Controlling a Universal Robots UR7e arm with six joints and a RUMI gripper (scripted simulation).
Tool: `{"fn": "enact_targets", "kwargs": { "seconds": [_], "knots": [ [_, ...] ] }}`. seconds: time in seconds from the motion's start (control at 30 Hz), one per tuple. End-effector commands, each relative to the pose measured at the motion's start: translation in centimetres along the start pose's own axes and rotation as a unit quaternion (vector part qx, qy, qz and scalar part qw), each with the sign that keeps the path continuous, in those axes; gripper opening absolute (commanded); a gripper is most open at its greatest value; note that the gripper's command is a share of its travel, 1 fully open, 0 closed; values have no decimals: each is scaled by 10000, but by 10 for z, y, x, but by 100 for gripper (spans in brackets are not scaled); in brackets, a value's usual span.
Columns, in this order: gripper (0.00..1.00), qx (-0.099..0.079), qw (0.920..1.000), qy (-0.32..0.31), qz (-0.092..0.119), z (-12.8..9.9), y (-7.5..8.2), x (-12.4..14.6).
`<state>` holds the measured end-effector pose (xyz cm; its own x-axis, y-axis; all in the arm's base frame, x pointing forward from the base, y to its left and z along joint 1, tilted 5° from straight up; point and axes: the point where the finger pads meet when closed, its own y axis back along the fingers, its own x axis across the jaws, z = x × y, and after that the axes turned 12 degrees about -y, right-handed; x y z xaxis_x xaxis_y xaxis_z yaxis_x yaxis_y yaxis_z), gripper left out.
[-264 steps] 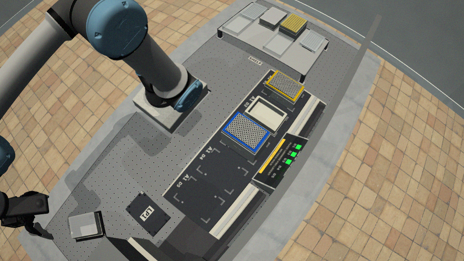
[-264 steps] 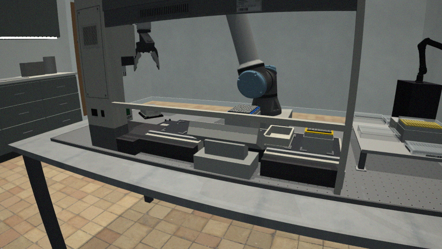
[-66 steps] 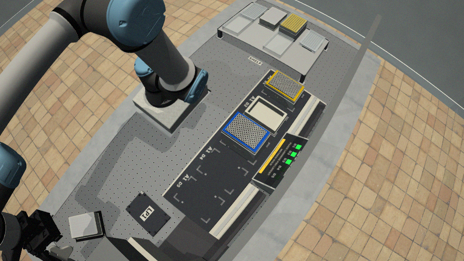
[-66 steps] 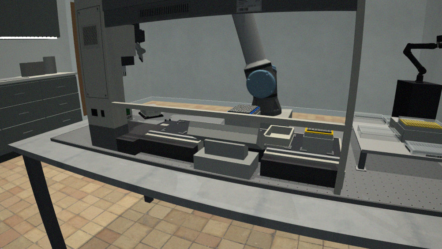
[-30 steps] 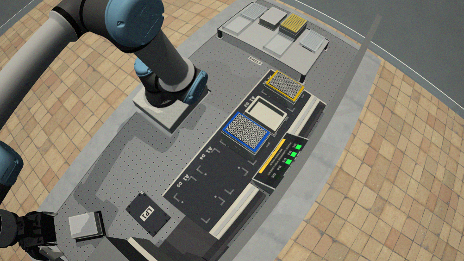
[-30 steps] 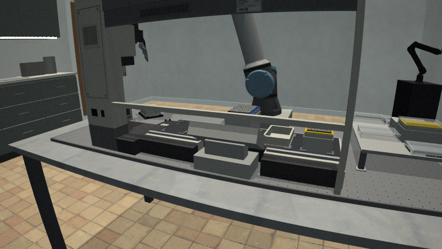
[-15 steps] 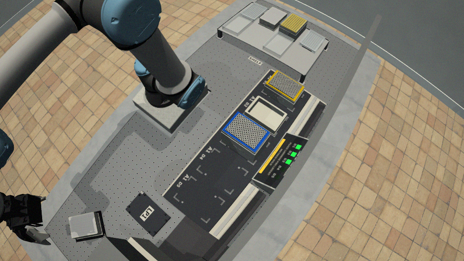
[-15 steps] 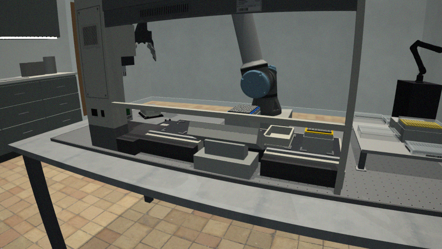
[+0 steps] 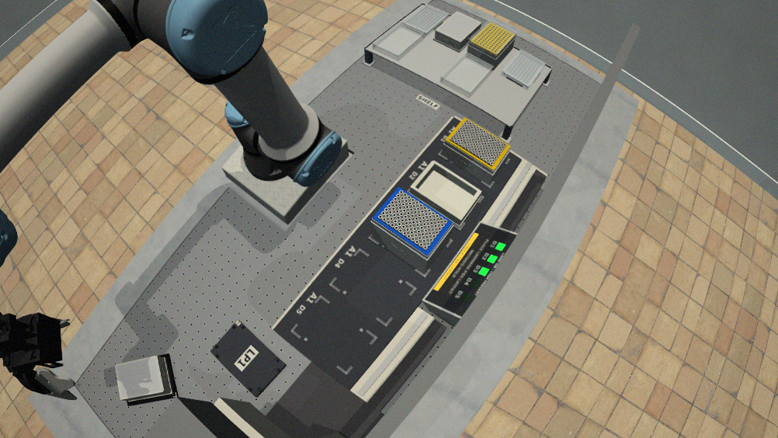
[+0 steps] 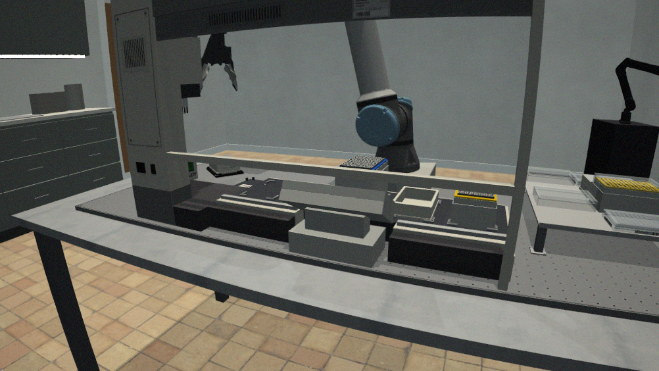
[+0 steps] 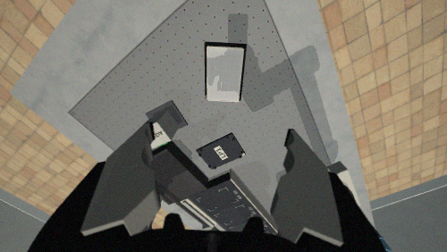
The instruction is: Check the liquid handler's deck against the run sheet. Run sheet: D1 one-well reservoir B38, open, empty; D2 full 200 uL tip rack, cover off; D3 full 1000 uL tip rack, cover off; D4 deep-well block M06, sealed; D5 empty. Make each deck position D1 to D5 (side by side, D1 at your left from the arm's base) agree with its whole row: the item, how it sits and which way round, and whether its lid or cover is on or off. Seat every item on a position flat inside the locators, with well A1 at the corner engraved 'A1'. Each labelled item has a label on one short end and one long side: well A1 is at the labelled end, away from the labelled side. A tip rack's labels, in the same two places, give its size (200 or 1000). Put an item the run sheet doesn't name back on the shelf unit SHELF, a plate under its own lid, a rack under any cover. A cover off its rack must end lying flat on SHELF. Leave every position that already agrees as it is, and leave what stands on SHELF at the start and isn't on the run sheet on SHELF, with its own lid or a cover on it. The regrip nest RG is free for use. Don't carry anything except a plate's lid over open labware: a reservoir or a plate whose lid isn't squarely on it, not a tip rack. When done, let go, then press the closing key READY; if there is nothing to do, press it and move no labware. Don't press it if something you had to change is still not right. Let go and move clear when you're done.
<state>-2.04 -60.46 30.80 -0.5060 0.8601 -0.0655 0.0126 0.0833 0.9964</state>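
Note:
My gripper is open and empty, high above the table's end beyond D5. Below it a foil-sealed deep-well block lies flat on the perforated table, off the deck. On the deck a yellow-framed tip rack stands uncovered at D1. An open, empty one-well reservoir sits at D2. A blue-framed tip rack stands uncovered at D3. D4 and D5 hold nothing.
SHELF carries two clear lids, two well plates, a grey covered box and a yellow tip rack. A black pad marked LP1 lies beside the sealed block. The handler's frame and column rise over the deck.

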Motion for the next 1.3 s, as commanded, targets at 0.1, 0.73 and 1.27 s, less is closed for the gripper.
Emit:
{"fn": "enact_targets", "kwargs": {
  "seconds": [0.1, 0.73, 1.27],
  "knots": [
    [82, 5, 10000, 1, -7, -1, 1, 0],
    [82, 5, 10000, 1, -7, -1, -24, 0],
    [82, 5, 10000, 1, -7, -1, -48, 0]
  ]
}}
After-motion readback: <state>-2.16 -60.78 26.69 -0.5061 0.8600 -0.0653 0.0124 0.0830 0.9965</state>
